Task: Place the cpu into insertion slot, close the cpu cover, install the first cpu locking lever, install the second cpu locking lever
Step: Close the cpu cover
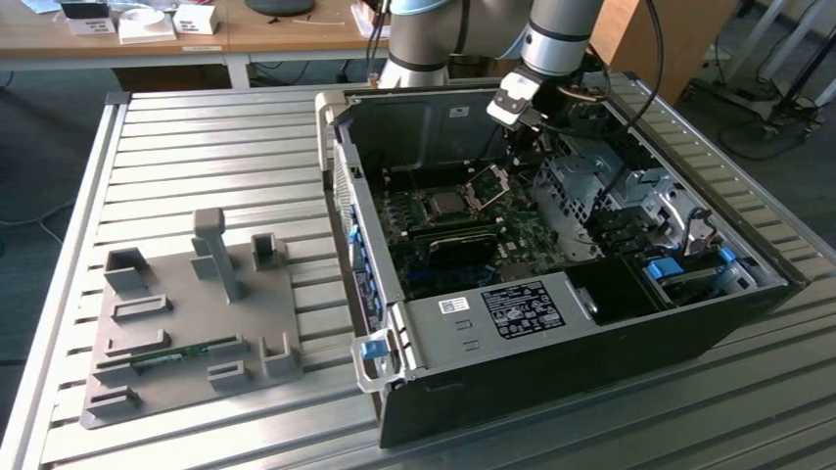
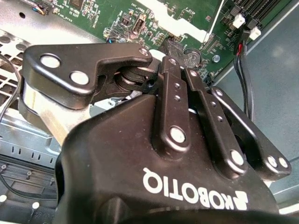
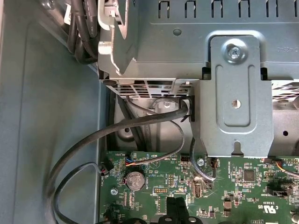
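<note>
While gripper (image 1: 528, 125) hangs inside the pc case (image 1: 549, 382) near its rear wall, jaws look pressed together w/ nothing between; cpu (image 1: 448, 204) appears seated in insertion slot (image 1: 426, 210), well apart from gripper; cpu cover (image 1: 491, 182) stands open beside it; cpu prob light, stiff, fragile; take by edges only.

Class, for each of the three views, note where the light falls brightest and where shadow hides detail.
Exterior view: the slatted table is brightly, evenly lit, while the computer case interior lies in shade. Second wrist view: the gripper shows bright glints on its rivets, its black body dark. First wrist view: even light on the circuit board; deep shadow under the metal cage where the cables run.
</note>
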`<state>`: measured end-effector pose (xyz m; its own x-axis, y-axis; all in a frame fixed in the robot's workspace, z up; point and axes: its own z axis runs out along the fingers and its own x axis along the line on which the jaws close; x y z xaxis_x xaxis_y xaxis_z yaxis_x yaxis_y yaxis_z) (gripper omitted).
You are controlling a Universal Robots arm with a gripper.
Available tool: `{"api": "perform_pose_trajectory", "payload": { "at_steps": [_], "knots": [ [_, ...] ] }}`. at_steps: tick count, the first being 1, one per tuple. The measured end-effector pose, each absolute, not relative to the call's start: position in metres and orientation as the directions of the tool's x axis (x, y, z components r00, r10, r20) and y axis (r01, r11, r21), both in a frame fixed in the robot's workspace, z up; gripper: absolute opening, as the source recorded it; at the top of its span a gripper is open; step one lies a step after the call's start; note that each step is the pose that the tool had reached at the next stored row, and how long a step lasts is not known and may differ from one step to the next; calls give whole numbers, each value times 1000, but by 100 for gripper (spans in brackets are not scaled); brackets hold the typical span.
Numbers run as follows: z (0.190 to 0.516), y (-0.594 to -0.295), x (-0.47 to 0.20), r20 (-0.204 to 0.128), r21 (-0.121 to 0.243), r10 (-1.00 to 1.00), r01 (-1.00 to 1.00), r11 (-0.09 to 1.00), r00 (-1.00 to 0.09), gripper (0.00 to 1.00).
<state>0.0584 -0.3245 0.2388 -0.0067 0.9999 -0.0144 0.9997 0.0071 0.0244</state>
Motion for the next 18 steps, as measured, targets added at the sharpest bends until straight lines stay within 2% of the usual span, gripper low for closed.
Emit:
{"api": "perform_pose_trajectory", "payload": {
  "at_steps": [18],
  "knots": [
    [237,-324,42,-16,26,1000,1000,7,-7,10]
  ]
}}
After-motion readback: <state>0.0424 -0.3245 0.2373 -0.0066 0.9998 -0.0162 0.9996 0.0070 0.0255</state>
